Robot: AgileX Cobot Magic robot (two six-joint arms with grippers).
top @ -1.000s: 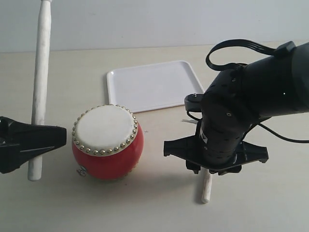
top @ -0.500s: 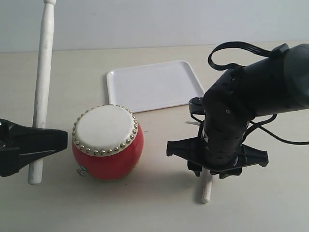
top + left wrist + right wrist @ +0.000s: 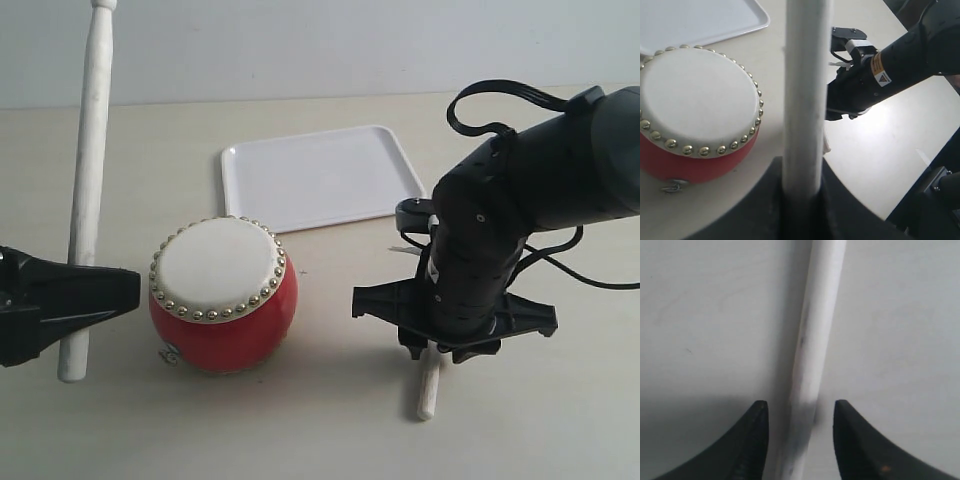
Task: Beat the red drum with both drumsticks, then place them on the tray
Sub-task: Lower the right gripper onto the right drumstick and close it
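The red drum (image 3: 222, 295) with its cream skin stands on the table left of centre. My left gripper (image 3: 78, 292) is shut on one drumstick (image 3: 88, 180), which it holds nearly upright just left of the drum. In the left wrist view that drumstick (image 3: 805, 100) rises from the gripper (image 3: 802, 195) beside the drum (image 3: 695, 105). The second drumstick (image 3: 428, 385) lies on the table right of the drum. My right gripper (image 3: 430, 350) points down over it. In the right wrist view the open fingers (image 3: 756, 420) straddle the drumstick (image 3: 816, 335) without touching it. The white tray (image 3: 320, 178) lies behind the drum.
The right arm's bulky black wrist (image 3: 480, 260) and its cable loop (image 3: 505, 100) stand between the tray and the table's front right. A corner of the tray (image 3: 705, 20) shows beyond the drum in the left wrist view.
The right arm has drifted slightly right and lower over the lying drumstick. The left gripper's upright drumstick has shifted a touch to the right.
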